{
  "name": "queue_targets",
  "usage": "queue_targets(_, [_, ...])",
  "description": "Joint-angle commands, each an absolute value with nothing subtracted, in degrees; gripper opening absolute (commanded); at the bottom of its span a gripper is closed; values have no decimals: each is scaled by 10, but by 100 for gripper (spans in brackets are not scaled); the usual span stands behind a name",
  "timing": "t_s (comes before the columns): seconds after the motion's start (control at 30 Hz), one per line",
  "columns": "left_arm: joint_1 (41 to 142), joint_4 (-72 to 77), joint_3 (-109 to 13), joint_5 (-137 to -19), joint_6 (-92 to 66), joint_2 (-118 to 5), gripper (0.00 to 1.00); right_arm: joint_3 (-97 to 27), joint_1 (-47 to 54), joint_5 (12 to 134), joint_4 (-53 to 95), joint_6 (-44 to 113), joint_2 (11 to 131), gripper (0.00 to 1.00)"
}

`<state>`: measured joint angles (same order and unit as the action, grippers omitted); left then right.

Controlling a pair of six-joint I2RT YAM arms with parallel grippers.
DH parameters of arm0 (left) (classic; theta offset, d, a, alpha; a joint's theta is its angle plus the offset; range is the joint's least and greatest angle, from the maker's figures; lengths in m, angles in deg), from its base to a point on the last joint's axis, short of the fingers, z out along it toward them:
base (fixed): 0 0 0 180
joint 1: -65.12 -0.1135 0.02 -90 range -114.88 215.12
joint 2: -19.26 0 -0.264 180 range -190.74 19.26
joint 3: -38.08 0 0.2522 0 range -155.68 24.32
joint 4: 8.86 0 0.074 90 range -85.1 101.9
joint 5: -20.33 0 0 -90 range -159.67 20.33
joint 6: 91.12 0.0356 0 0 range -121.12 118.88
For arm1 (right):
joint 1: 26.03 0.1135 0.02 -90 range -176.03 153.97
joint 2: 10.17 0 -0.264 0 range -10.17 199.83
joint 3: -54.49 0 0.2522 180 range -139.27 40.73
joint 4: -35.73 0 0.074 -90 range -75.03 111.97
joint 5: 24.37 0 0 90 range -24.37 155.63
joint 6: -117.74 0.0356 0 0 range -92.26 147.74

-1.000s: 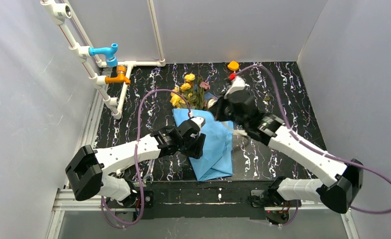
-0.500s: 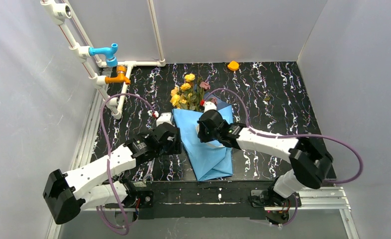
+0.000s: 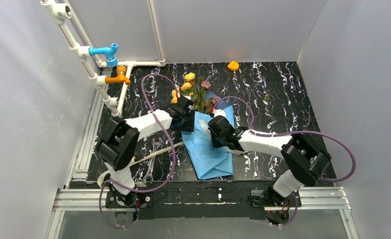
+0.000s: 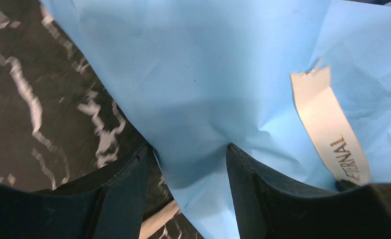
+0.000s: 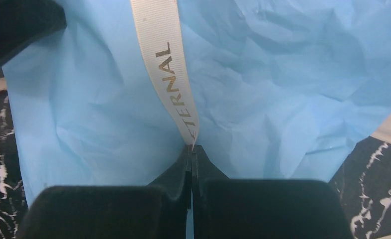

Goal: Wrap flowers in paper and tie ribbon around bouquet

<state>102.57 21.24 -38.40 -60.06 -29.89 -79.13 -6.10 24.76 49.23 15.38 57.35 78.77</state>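
Paper (image 5: 283,74) thin, creased, blue, ribbon (image 5: 166,59) flat, cream

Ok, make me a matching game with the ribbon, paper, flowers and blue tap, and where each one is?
Things: 1 ribbon; 2 paper; 3 flowers; 4 blue tap.
Places: A on the white pipes, far left; B pinched in the shut right gripper; C poking out of the paper's far end; D inside the open left gripper.
Pairs: 1-B, 2-D, 3-C, 4-A.
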Motion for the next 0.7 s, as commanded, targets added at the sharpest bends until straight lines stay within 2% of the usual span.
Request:
queue_targets(0.0, [1025,212,-460,-635,-244,-854,54,-40,221,497,173,568,753,1])
queue_targets(0.3, [1025,234,-581,-676,-210,-946,54,-32,144,521,157,546,726,1])
queue_targets(0.43, [1025,266,-583,-652,-210,-915,56,-44,124,547,154,535,722,1])
queue_targets(0.63, [1026,394,-519,-550,-246,-750,85,-55,124,621,157,520,724,1])
queue_targets(0.67, [1026,423,-502,-527,-260,-719,94,-58,123,626,157,521,724,1])
